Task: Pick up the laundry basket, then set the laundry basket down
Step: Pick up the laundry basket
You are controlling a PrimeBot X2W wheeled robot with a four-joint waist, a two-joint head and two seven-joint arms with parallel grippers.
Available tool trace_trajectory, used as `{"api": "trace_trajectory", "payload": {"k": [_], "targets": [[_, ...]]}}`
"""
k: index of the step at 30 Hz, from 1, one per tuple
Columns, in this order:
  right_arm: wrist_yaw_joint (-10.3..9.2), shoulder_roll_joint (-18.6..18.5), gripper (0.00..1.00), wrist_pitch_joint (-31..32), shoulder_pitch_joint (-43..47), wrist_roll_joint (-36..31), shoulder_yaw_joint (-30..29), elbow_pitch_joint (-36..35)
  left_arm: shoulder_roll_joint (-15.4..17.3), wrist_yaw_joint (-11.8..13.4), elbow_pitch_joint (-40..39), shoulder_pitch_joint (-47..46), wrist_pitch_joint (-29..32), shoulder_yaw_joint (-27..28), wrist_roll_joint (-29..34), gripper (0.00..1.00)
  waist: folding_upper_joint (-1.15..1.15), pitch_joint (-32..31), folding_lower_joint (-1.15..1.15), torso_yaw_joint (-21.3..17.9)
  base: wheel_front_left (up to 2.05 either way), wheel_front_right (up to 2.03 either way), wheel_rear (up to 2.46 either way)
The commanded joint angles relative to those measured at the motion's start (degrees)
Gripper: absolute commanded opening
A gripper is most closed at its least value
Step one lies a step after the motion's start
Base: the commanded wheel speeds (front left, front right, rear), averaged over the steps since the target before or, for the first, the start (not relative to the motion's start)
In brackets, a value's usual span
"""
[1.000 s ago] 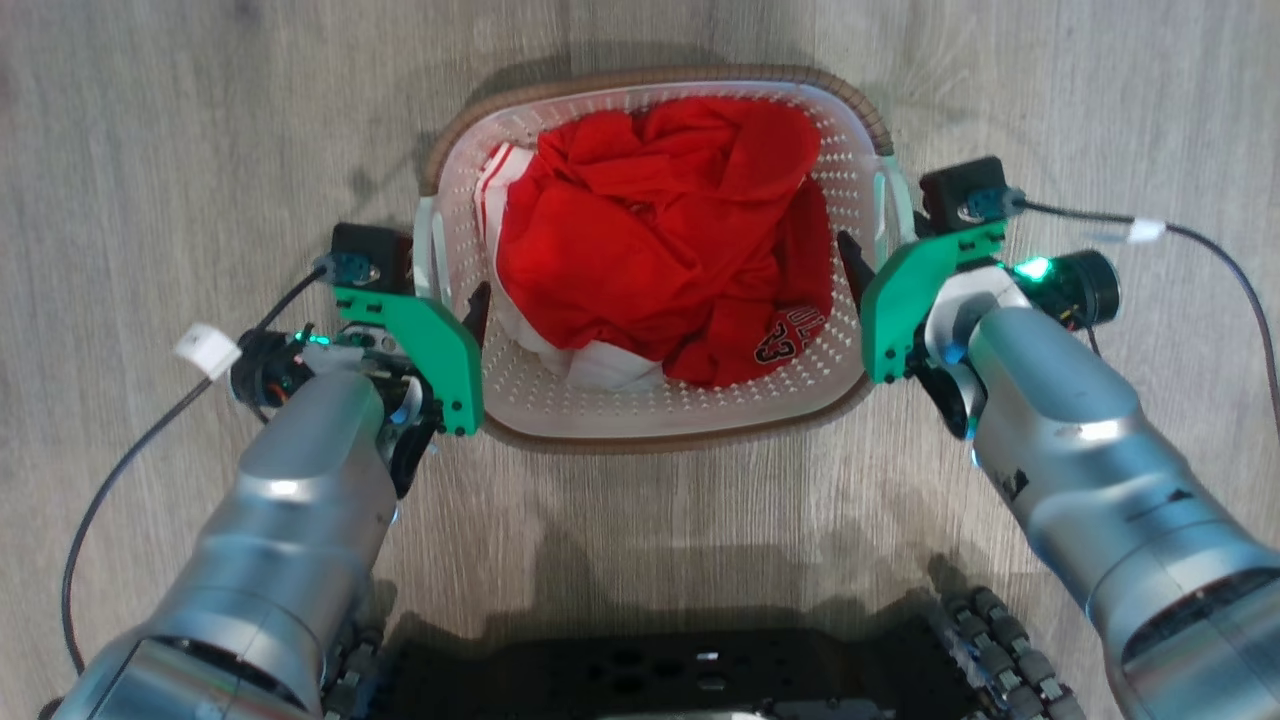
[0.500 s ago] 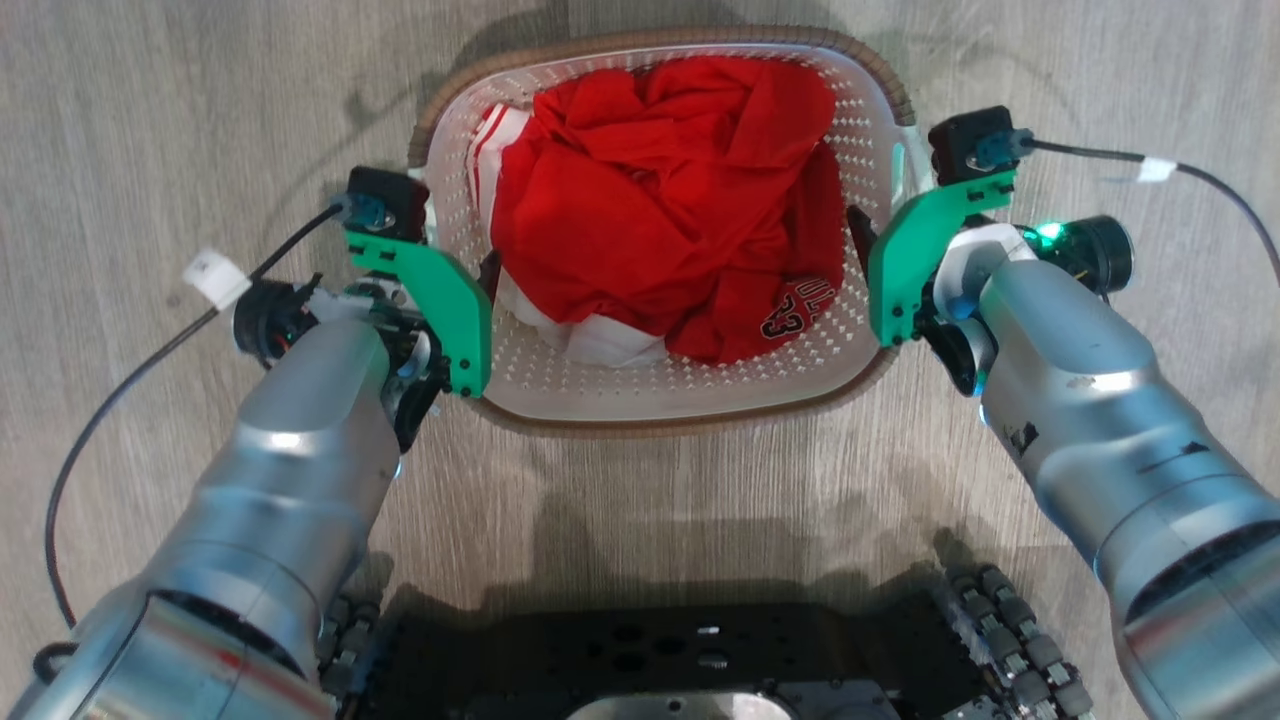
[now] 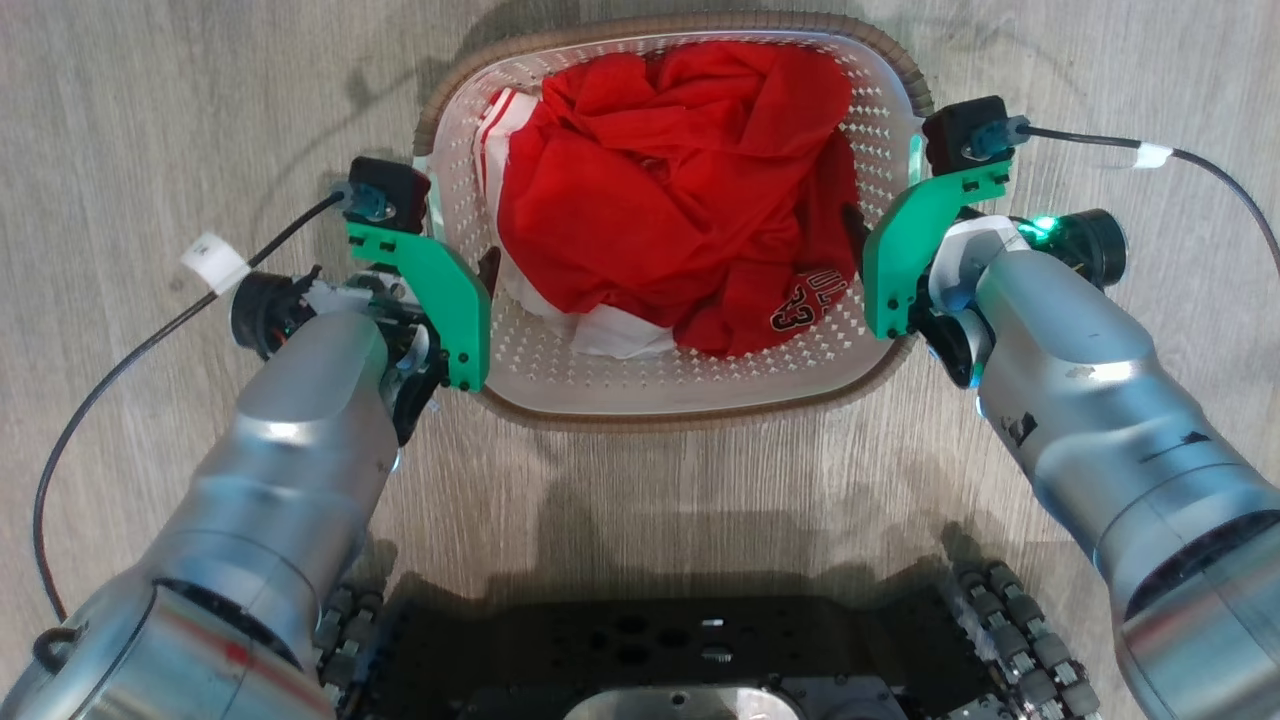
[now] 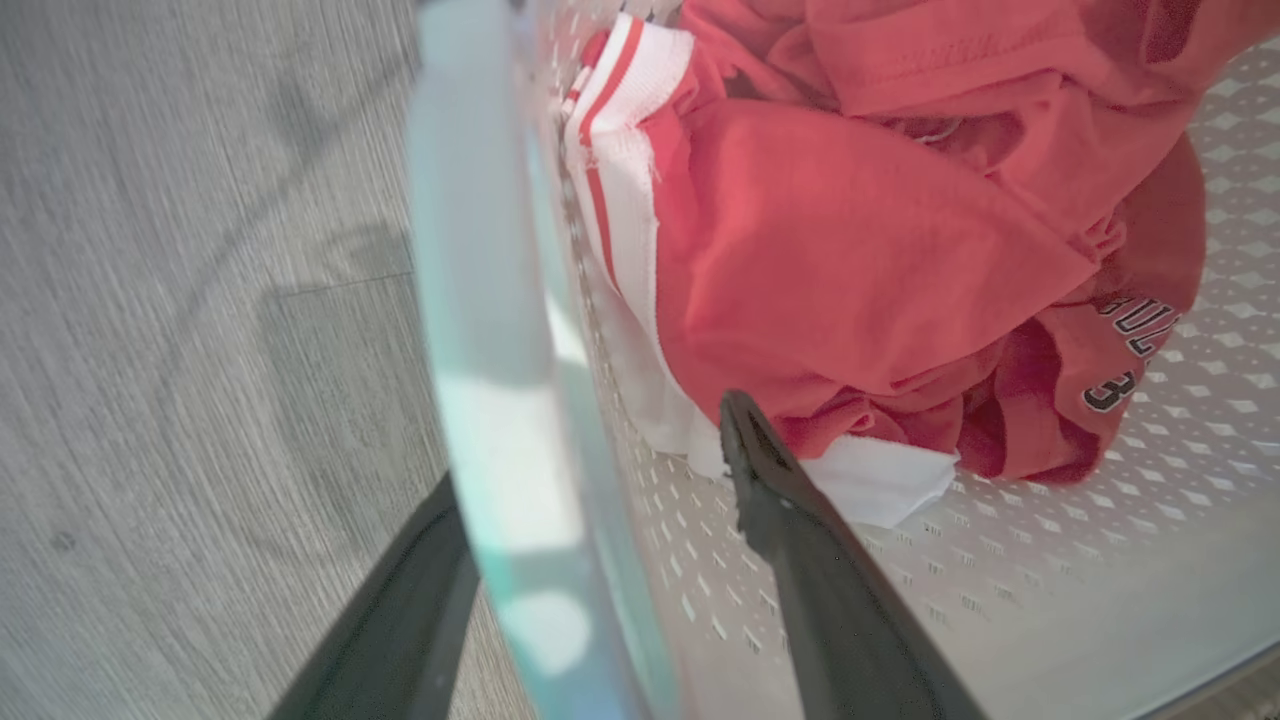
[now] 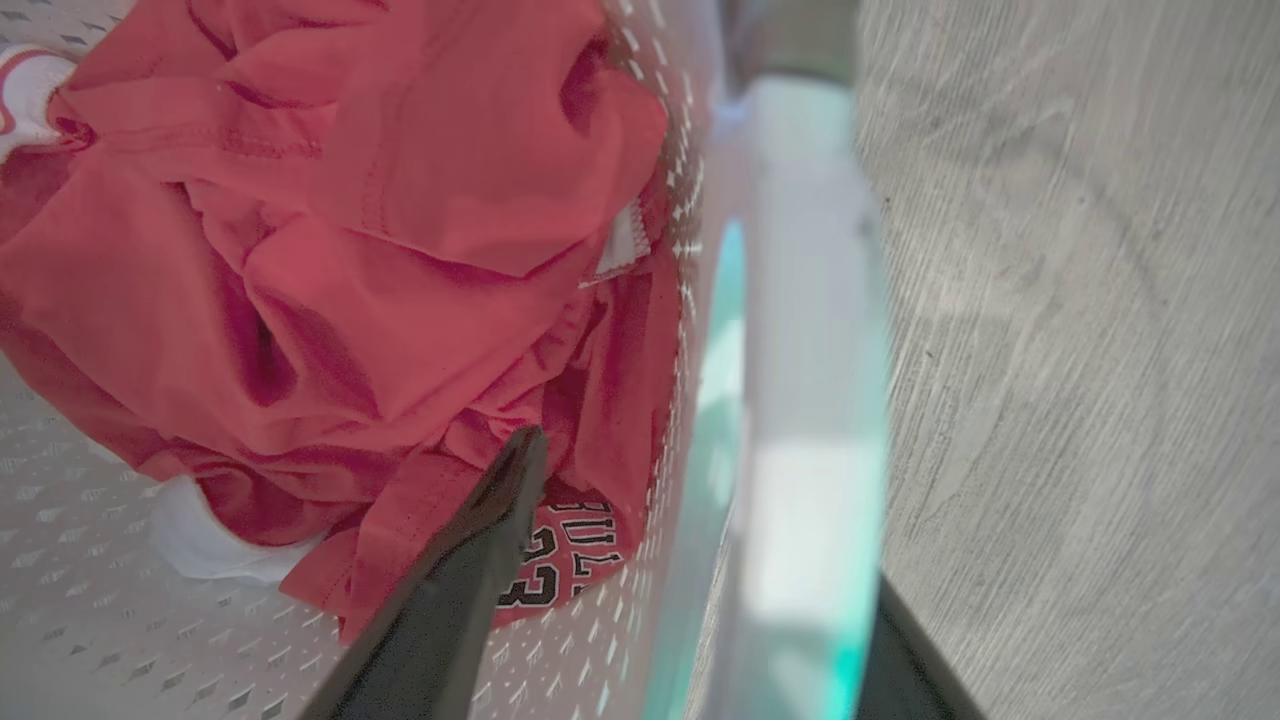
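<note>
Laundry basket (image 3: 660,390) stands between the two arms, just ahead of the robot base (image 3: 680,650), on the wood floor (image 3: 150,100). A shadow is thrown clear of its far-left rim, but the basket's still on the floor, just before the pick-up. L gripper (image 3: 462,278) is open across the left handle (image 4: 490,380) + perforated wall, one finger inside, one outside. R gripper (image 3: 878,228) straddles the right handle (image 5: 815,400) the same way.

To do it well: move both arms together, same height + same spacing, else the thin wall flexes or a handle slips out. Hold the basket level so the red clothes (image 3: 660,190) don't spill. Lower slowly and let the bottom sit flat before opening either gripper.

Head view gives the symmetry: grippers at matching spots, rim approx level. But the green brackets (image 3: 440,290) hide the outer fingers there. Wrist views show them: a dark outer finger (image 4: 400,620) outside each handle and an inner finger (image 5: 450,590) w/ its tip near the cloth, not snagging it as far as I can tell. R wrist view also shows jersey lettering (image 5: 545,570) beside that finger.
</note>
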Motion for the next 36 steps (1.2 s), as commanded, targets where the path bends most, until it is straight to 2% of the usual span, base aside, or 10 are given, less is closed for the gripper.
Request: {"api": "trace_trajectory", "payload": {"k": [1,2,3,4,5,6,19,26,31,36], "targets": [[-0.09,1.01,1.00,0.15,1.87,0.85,0.79,-0.49,1.39,-0.35,0.03,0.30,0.00,0.44,-0.61,1.00,0.00,0.01,-0.01,-0.10,0.00,0.00,0.00],[-0.09,1.01,0.49,0.32,1.83,1.25,1.00,-0.51,1.39,-0.35,0.11,0.26,0.06,0.33,-0.91,1.00,0.00,0.07,-0.01,-0.14,0.00,0.00,0.00],[-0.09,1.01,0.20,0.41,1.74,1.55,1.25,-0.52,1.38,-0.35,0.18,0.20,0.13,0.17,-1.16,0.80,0.00,0.12,-0.01,-0.16,0.00,0.00,0.00],[-0.09,1.01,0.00,0.43,1.59,1.78,1.53,-0.50,1.38,-0.35,0.22,0.15,0.17,-0.01,-1.39,0.46,0.00,0.17,-0.01,-0.16,0.00,0.00,0.00],[-0.09,1.01,0.00,0.40,1.42,1.99,1.78,-0.46,1.37,-0.35,0.26,0.10,0.13,-0.14,-1.68,0.17,0.00,0.21,-0.01,-0.15,0.00,0.00,0.00],[-0.09,1.01,0.00,0.35,1.29,2.27,2.00,-0.49,1.37,-0.35,0.28,0.06,0.12,-0.30,-1.94,0.00,0.00,0.25,-0.01,-0.14,0.00,0.00,0.00],[-0.09,1.01,0.00,0.26,1.31,4.93,4.67,0.98,1.35,-0.35,-0.97,0.85,1.34,-3.37,-6.18,0.00,0.00,-0.97,-0.01,0.06,0.00,0.00,0.00],[-0.09,1.01,0.00,6.63,2.77,7.53,7.11,0.46,1.92,-0.35,-2.77,2.43,5.68,-6.78,-8.69,0.00,0.00,-5.58,-0.01,-1.04,0.00,0.00,0.00],[-0.09,1.01,0.00,13.25,4.92,10.36,8.95,-0.60,2.97,-0.35,-3.86,4.90,9.09,-9.13,-11.23,0.00,0.00,-11.14,-0.01,-2.12,0.00,0.00,0.00],[-0.09,1.02,0.00,16.49,6.67,12.65,10.52,-1.19,3.84,-0.35,-5.06,7.35,12.35,-11.29,-14.01,0.00,0.00,-16.96,-0.01,-2.59,0.00,0.00,0.00]]}}
